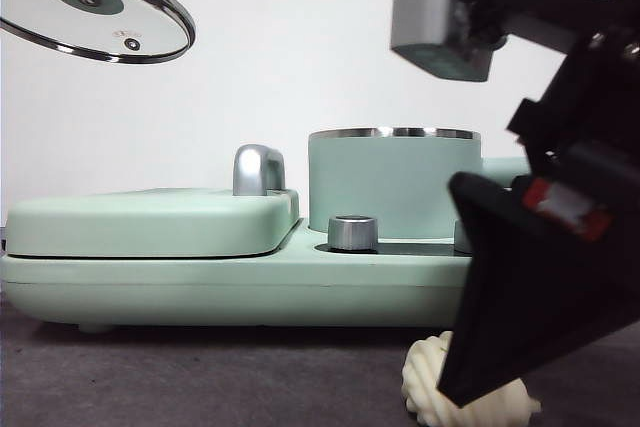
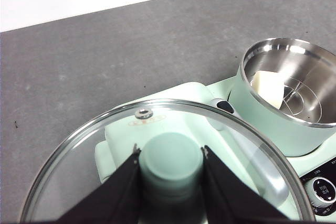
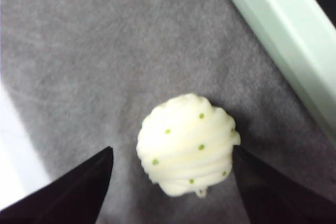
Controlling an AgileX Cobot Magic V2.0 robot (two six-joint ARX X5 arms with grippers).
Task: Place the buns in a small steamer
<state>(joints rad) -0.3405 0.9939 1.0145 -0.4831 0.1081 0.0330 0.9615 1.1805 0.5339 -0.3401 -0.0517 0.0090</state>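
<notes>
Right wrist view is showing the ribbed bun (image 3: 186,144) lying on the grey table (image 3: 79,51), with the right gripper (image 3: 173,187) hanging over it, jaws spread wide either side. The smooth bun (image 2: 269,88) is sitting inside the small steamer (image 2: 262,114), while the left gripper (image 2: 171,182) is holding the glass lid (image 2: 79,156) aloft by its knob.

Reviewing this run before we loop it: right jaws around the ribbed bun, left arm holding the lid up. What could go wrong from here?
1. The right gripper is open with its jaws on either side of the ribbed bun, which sits slightly off-centre; closing could nudge or squash it.
2. The steamer already holds the smooth bun, so the second may land on top of it.
3. The left gripper holds the glass lid only by its knob; it may tilt or slip.
</notes>
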